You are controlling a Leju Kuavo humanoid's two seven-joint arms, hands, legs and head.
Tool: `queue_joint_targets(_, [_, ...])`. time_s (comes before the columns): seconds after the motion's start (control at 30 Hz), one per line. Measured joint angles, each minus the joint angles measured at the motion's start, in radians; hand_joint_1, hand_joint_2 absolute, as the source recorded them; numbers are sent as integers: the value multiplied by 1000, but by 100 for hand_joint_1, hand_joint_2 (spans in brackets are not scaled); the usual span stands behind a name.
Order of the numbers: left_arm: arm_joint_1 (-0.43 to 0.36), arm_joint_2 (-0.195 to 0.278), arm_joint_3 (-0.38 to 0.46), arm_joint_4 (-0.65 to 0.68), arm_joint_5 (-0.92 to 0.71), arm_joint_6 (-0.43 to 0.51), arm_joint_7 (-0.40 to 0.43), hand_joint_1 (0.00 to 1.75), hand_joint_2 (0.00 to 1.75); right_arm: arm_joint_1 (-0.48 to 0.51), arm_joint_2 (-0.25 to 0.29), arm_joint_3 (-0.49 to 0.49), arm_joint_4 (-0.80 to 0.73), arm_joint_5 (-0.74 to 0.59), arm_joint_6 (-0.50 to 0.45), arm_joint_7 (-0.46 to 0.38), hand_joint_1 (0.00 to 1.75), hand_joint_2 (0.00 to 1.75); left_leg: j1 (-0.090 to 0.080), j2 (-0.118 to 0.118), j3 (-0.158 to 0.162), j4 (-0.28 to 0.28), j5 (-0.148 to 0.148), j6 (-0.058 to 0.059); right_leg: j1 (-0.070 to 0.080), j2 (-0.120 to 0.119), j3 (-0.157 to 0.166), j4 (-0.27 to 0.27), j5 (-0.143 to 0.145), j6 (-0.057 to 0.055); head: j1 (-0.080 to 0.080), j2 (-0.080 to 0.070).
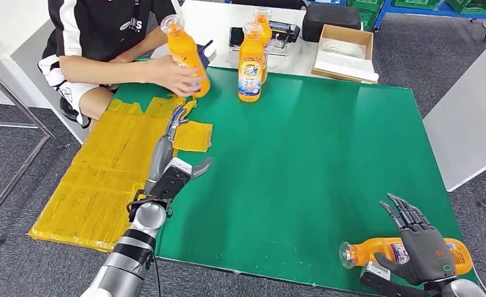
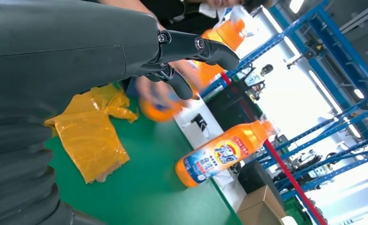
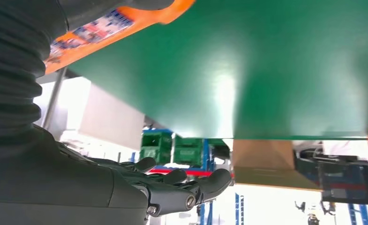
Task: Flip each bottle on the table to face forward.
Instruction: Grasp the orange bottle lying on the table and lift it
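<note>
1. At the table's near right corner, one bottle is seen lying on its side on the green mat, cap toward the robot's left, close to the edge.
2. Right hand is placed over this bottle with fingers spread upward and apart; nothing is gripped. Contact between palm and bottle cannot be told from the head view; in the right wrist view the bottle lies just beside the wrist cover.
3. Left hand is held wide above the mat's left side, fingers extended, nothing held. Yellow sheets lie below and beside it.
4. Risk, judged: the lying bottle is round and near the edge; a push from a partly closed hand could roll it off the table. A grasp across the smooth label could slip when the bottle is tipped upright.
5. Risk, judged: a person's hand grips a tilted bottle at the far left, near the left hand's reach; a forward move could collide with it.
6. Two more bottles stand upright at the far edge, one behind the other.
7. Appearance: orange plastic body, clear rounded cap, blue-white label. In the left wrist view the label on the standing bottle is seen.
</note>
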Motion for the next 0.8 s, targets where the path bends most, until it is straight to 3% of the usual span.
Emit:
queue_joint_targets(0.33, [34,-16,-98,-57,-29,40,2,0,175,-91,-58,-141,88,-59,52,-35,0,175,-2,-1,0,0,2,2,-1,-1,1,0,1,3,0,0])
queue_joint_targets(0.7, [53,-15,-141,-74,22,42,-15,0,175,-27,-99,-334,113,-71,223,-130,0,175,-2,-2,-1,0,0,4,-1,-1,0,0,0,3,0,0])
queue_joint_targets(0.8, [53,-15,-147,-75,38,38,-21,0,175,10,-100,-382,108,-79,315,-182,0,175,-2,-2,-1,0,0,4,-1,-1,0,0,0,3,0,0])
